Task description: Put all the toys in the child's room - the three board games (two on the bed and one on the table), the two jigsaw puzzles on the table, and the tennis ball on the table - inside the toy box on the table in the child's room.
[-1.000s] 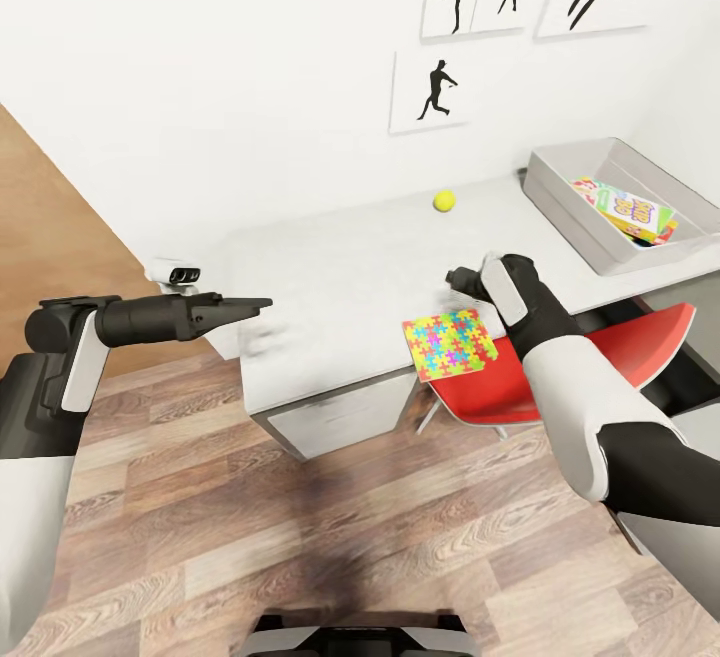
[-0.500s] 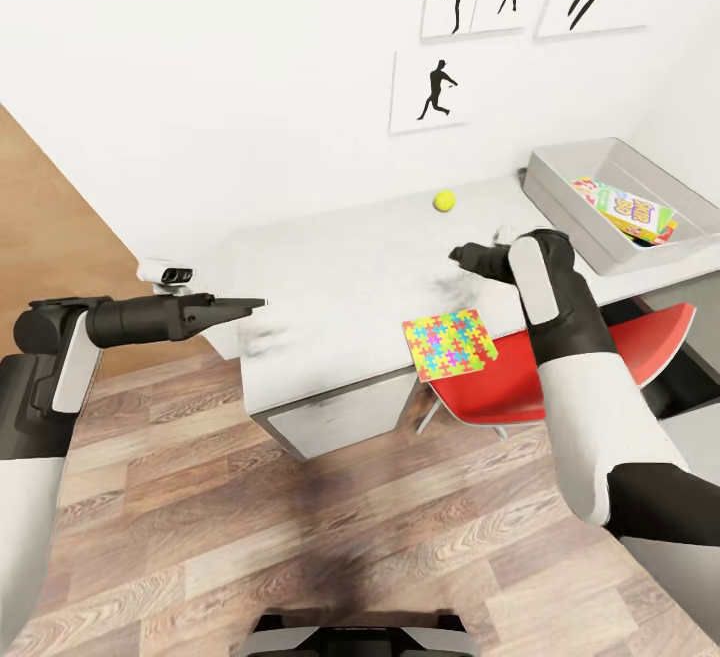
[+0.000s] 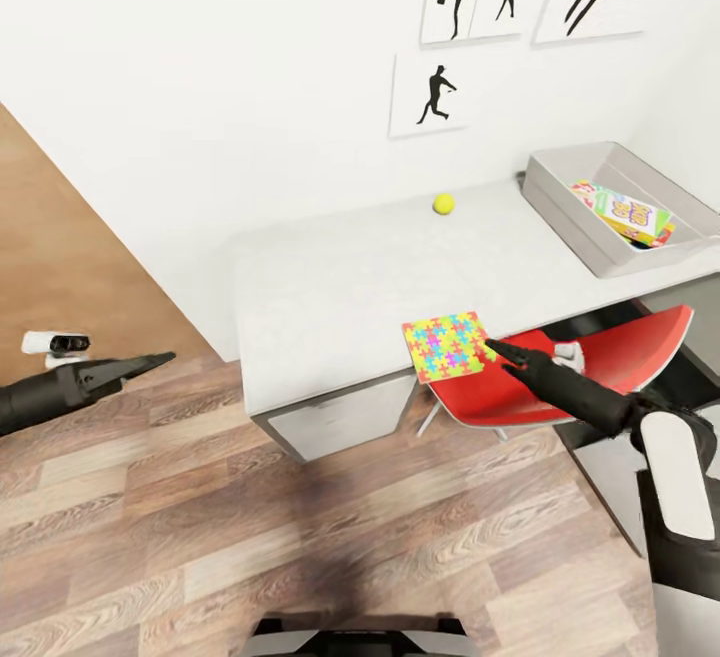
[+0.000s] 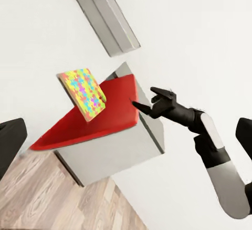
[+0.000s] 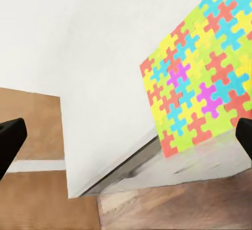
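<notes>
The desk (image 3: 330, 277) had a smooth, matt white top, and the floor (image 3: 300, 537) below it looked like grained wood planks with a faint sheen. On the desk's front edge the jigsaw puzzle (image 3: 447, 345) showed a flat, matt card-like face, while the chair (image 3: 560, 377) beside it looked like glossy red moulded plastic. The toy box (image 3: 590, 227) at the desk's far end appeared smooth, matt grey.

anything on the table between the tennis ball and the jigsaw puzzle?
No. In the head view the tennis ball sits near the wall, the jigsaw puzzle at the table's front edge; the white top between them is bare.
</notes>
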Robot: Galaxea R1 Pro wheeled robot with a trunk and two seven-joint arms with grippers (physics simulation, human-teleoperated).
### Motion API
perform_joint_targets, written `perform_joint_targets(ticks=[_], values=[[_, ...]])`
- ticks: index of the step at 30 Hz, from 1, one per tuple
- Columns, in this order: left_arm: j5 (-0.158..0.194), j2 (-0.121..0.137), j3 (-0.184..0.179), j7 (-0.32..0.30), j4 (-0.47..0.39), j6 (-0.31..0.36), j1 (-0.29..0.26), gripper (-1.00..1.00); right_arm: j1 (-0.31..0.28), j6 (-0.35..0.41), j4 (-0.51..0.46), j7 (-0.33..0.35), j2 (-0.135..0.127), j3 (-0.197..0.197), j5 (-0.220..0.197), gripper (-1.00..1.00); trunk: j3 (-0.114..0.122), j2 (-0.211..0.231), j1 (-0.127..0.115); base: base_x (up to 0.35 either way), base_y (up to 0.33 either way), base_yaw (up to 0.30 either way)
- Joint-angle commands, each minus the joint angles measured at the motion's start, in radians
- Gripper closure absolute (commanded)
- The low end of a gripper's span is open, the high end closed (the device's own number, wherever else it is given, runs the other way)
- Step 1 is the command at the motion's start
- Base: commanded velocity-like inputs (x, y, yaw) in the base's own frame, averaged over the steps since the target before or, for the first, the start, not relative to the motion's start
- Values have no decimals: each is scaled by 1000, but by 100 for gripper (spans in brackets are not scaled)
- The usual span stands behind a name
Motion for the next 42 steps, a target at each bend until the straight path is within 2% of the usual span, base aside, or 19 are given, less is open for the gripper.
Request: perform_joint_targets(ticks=[1, 4, 6, 8, 10, 14, 16, 18, 22, 42], values=[[0, 4, 35, -11, 0, 2, 36, -100, 42, 5, -2, 101, 0, -25, -2, -100, 0, -1, 1, 0, 0, 0], [0, 8, 128, -38, 0, -13, 126, -100, 162, 5, -5, 322, -1, -63, -13, -100, 5, -1, 1, 0, 0, 0], [-1, 8, 163, -63, 0, -18, 173, -100, 243, -9, -6, 396, -1, -72, -14, -100, 8, -1, 1, 0, 0, 0], [-1, 4, 178, -75, 5, -27, 218, -100, 315, -73, -6, 434, -1, -72, -15, -100, 11, -1, 1, 0, 0, 0], [1, 0, 185, -82, 34, -67, 251, -100, 375, -152, -5, 451, -1, -67, -18, -100, 15, -1, 1, 0, 0, 0], [6, 3, 197, -97, 75, -123, 271, -100, 455, -238, -5, 476, 3, -17, -17, -100, 21, -1, 1, 0, 0, 0], [5, 5, 207, -97, 79, -129, 274, -100, 466, -269, -5, 497, 3, 9, -16, -100, 24, -1, 1, 0, 0, 0], [5, 6, 225, -97, 83, -136, 275, -100, 474, -333, -6, 548, 2, 44, -15, -100, 28, -1, 1, 0, 0, 0], [3, 8, 236, -97, 84, -140, 276, -100, 478, -395, -5, 612, 3, 66, -14, -100, 34, -1, 1, 0, 0, 0], [7, 6, 236, -97, 84, -143, 276, -100, 481, -411, 3, 629, -2, 58, -6, -100, 67, -1, 1, 0, 0, 0]])
